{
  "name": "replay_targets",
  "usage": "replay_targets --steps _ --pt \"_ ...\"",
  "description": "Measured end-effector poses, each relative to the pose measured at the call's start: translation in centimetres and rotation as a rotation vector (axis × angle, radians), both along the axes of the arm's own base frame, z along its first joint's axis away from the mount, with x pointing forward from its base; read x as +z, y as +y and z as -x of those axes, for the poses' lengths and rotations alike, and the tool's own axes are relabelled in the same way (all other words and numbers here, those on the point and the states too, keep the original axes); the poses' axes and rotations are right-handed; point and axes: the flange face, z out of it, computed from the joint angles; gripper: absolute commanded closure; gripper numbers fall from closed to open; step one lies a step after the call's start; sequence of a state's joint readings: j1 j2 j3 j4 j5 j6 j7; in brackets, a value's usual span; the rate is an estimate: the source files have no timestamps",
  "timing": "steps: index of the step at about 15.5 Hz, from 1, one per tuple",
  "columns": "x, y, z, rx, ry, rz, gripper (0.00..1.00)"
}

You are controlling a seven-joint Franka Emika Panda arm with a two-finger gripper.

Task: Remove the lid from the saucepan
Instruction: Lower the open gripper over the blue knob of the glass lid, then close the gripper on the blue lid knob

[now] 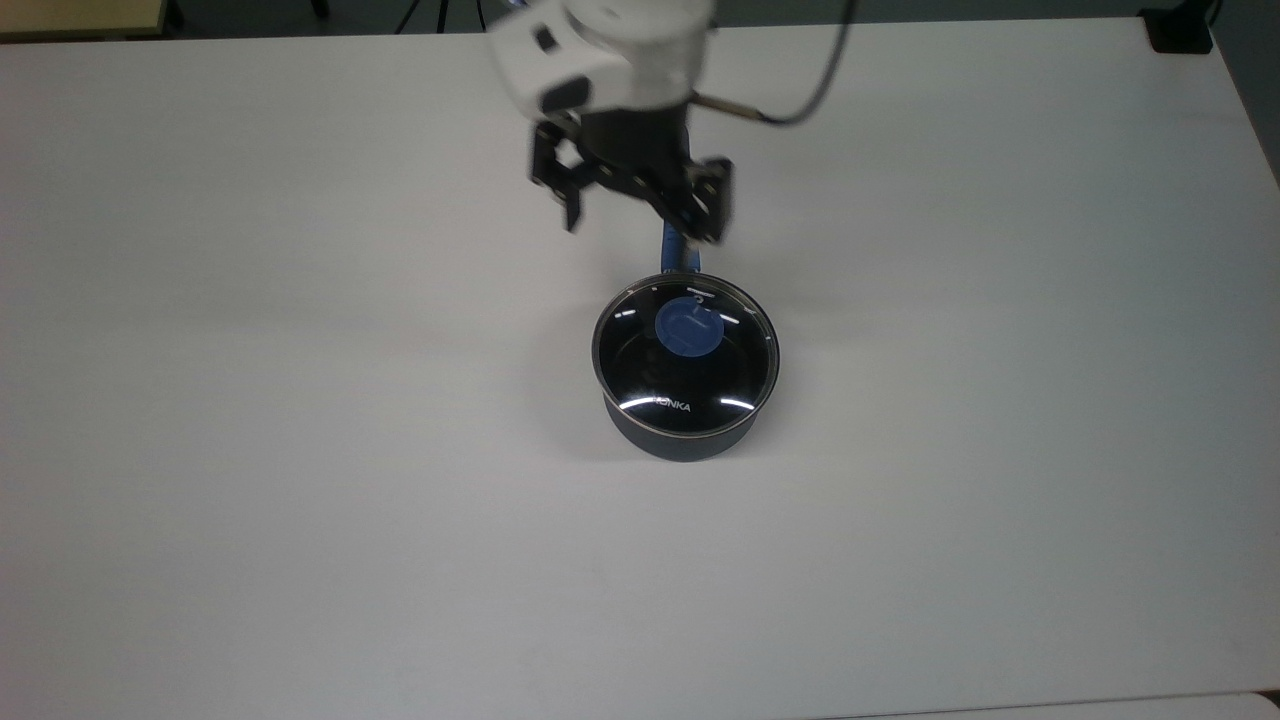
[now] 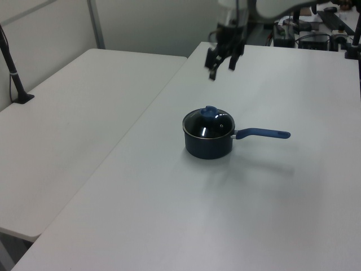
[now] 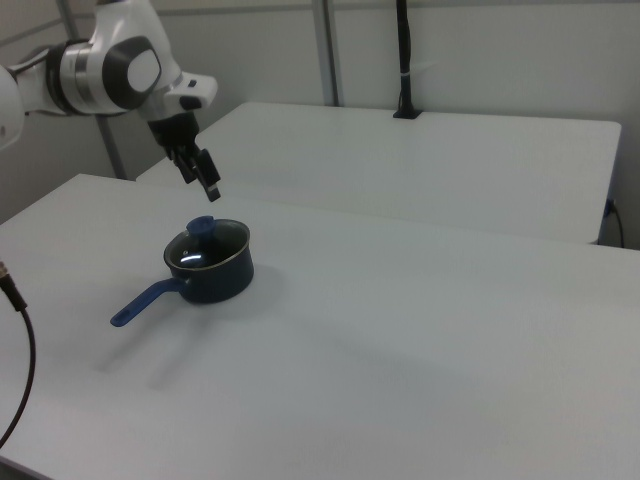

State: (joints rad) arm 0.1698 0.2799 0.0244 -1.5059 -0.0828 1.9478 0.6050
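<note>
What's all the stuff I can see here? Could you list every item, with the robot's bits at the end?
saucepan: one, dark grey-black with a long blue handle, standing near the middle of the white table.
lid: one, clear glass with a metal rim and a round blue knob, sitting on the saucepan.
table: one, white, under the saucepan; a second white table stands beside it on the left view's left.
black pole: one, upright at the far edge of the second table in the right view.
robot arm: one, white, reaching in above the table.
gripper: one, black, fingers open, in the air above the saucepan's handle, touching nothing.
</note>
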Motion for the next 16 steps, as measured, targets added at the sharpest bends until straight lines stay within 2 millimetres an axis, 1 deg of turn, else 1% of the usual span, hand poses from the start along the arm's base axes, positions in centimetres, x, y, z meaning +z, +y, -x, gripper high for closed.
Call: replay_targets --steps 2,4,7,10,12,13,14,15,16 --pt "-1.7 2.1 -0.8 -0.07 -0.022 -0.018 0.0" --pt "-3.0 3.4 -1.4 -0.151 -0.051 -0.027 0.0" --pt "-5.0 4.1 -2.0 -0.23 -0.065 -0.005 0.0" --pt "-7.7 5.6 -1.9 -0.216 -0.037 0.024 0.0" --pt "-9.3 6.2 -1.9 -0.212 -0.016 0.036 0.0" --pt "-10.1 6.2 -1.8 -0.211 -0.006 0.043 0.05" --pt "-10.7 6.1 -1.7 -0.212 0.003 0.051 0.14" --pt "-11.1 6.1 -1.7 -0.216 0.009 0.057 0.24" --pt "-11.5 6.1 -1.6 -0.222 0.013 0.059 0.32"
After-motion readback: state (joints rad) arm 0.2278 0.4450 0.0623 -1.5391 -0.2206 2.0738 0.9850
